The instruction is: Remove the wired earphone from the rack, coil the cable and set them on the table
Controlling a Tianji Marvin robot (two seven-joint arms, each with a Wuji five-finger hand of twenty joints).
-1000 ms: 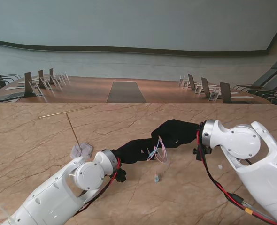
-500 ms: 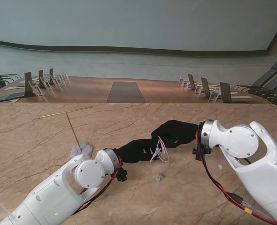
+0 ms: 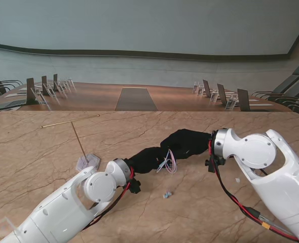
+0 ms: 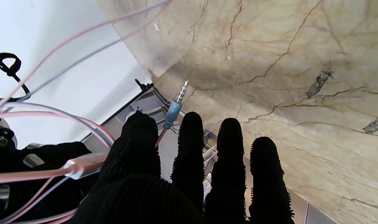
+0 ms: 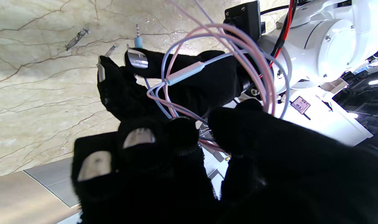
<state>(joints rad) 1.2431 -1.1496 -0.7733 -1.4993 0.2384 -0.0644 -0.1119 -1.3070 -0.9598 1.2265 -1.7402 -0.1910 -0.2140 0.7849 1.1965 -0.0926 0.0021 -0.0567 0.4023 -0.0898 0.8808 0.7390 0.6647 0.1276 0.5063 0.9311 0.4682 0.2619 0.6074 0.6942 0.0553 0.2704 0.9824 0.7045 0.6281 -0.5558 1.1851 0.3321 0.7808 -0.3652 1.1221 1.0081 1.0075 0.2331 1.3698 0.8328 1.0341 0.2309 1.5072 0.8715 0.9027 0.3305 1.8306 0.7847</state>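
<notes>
Fingers [image 4: 192,146] of the left hand [image 3: 147,158] are part open by the earphone cable [image 3: 167,164], and the right hand [image 3: 187,143] pinches the same pink and blue loops — only the right hand is closed on it. The hands meet over the middle of the table [image 3: 48,152], with the loops hanging between them. The rack [image 3: 78,134] stands well apart on the left, bare. A small bit [image 3: 166,194], maybe the earbuds, hangs over the table near me; I cannot tell for sure.

The loops look loose. If one hand lets go too early, the coil could spring open or tangle on the fingers.

The plug [image 4: 176,104] sticks out past the left fingers, its long side pointing along them, toward the table.
</notes>
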